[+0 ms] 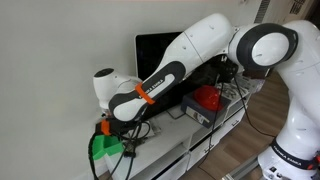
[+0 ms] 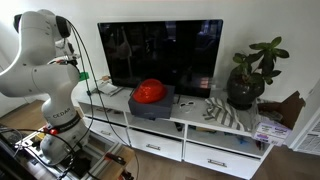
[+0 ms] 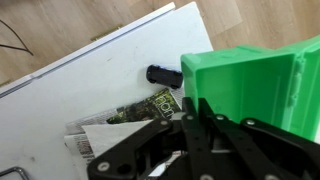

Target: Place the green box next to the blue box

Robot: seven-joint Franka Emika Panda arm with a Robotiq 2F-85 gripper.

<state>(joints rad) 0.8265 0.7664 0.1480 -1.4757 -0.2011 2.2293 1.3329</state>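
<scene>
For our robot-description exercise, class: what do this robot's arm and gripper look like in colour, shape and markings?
The arm is built of rounded, glossy white segments with black sections at the joints and an orange band near the wrist. A thin dark cable runs along it. The gripper is black, with angular linked fingers.

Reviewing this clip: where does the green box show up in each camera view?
Exterior view: green box at lower left, below the arm's end.
Exterior view facing the TV screen: green box at left, small.
Wrist view: green box at upper right, large and close.
Shared landmark: the white cabinet top, in all three.
</scene>
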